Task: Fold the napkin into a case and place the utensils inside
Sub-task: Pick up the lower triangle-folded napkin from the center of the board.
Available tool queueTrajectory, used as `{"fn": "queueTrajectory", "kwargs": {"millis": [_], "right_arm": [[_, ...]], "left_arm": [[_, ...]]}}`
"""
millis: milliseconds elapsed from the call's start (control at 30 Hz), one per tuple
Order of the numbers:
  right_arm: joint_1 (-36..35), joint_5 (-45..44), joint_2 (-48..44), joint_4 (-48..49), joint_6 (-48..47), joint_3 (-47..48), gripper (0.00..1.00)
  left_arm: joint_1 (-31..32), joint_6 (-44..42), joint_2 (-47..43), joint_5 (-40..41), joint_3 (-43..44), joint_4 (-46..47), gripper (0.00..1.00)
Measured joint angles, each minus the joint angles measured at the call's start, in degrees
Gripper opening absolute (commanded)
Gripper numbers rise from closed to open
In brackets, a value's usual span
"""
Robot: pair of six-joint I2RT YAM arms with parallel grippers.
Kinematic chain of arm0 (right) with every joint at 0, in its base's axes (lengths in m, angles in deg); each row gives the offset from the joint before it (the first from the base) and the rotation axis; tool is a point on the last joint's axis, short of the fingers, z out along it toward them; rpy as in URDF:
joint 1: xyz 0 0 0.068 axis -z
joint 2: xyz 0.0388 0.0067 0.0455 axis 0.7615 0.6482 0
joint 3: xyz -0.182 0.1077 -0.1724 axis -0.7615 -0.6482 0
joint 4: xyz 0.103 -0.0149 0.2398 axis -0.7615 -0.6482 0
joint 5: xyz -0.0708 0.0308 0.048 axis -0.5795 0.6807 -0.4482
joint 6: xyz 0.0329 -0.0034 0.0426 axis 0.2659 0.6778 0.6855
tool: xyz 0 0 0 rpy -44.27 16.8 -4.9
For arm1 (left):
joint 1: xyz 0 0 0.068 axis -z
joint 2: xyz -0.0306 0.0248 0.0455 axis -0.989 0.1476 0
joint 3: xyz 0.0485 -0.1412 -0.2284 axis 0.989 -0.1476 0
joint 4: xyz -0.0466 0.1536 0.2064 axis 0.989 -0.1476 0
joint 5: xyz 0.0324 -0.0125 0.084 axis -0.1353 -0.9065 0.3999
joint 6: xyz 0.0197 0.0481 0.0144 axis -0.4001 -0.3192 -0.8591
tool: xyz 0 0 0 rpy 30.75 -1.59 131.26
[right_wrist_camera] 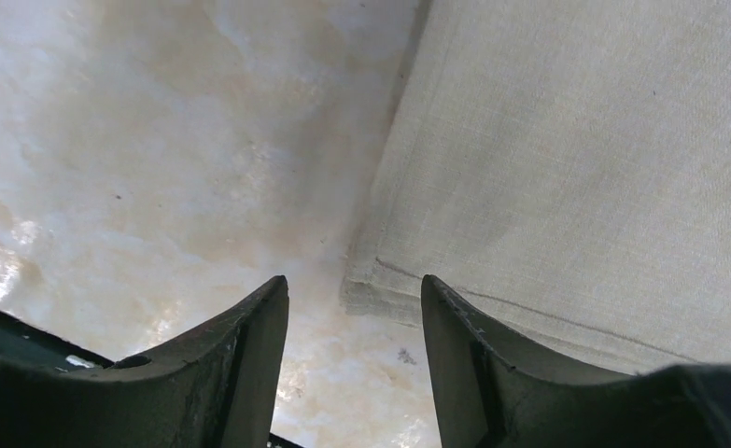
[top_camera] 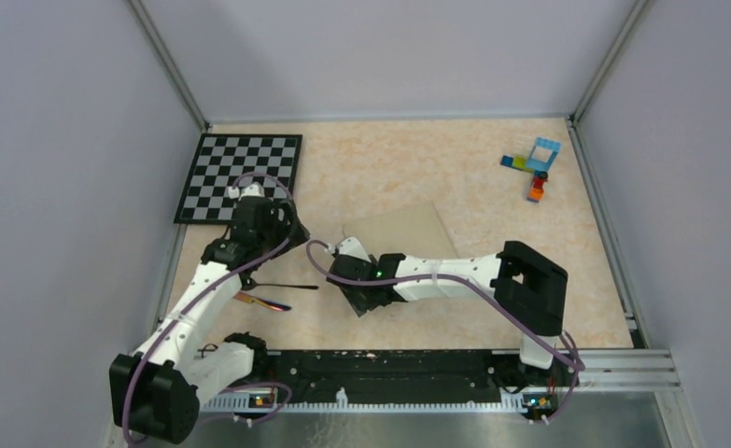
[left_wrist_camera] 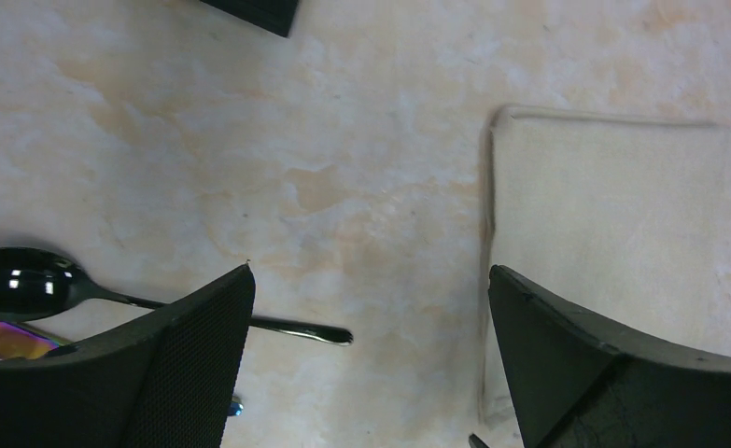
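Observation:
The cream-beige napkin [top_camera: 408, 233] lies folded flat on the table, a layered corner pointing toward the arms. My right gripper [top_camera: 361, 303] hangs low over that corner, open; in the right wrist view the napkin [right_wrist_camera: 585, 159] corner sits between the tips of the gripper [right_wrist_camera: 353, 280], not pinched. My left gripper [top_camera: 287, 238] is wide open above bare table, the napkin's [left_wrist_camera: 613, 215] left edge just past its right finger. Two utensils lie to the left: a black spoon [top_camera: 282, 286] [left_wrist_camera: 16, 280] and a rainbow-tinted piece [top_camera: 260, 301] [left_wrist_camera: 7, 338]. In the left wrist view the gripper [left_wrist_camera: 371, 271] holds nothing.
The black-and-white chequered board [top_camera: 240, 175] lies at the back left, its corner showing in the left wrist view [left_wrist_camera: 259, 11]. Small coloured toy bricks [top_camera: 536, 166] sit at the back right. Grey walls enclose the table, and a metal rail [top_camera: 604, 369] runs along the near edge.

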Motion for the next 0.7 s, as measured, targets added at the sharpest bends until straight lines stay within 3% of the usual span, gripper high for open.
{"fn": "queueTrajectory", "kwargs": {"millis": [233,567,700], "right_arm": [[0.0,-0.02,-0.28,2.64,-1.49,0.04,0.45],[0.0,-0.31,3.5,2.21,-1.57,0.13,0.43],[0.0,-0.35,3.69,2.64,-0.66,0.11,0.14]], "left_arm": [[-12.15,-2.05,5.44,-5.27,0.83,0.17,0.99],[-15.67,-3.67,5.25,-10.58,1.68,0.46,0.99],[-16.04,-3.78,4.72,-11.45,1.68,0.42,0.99]]}}
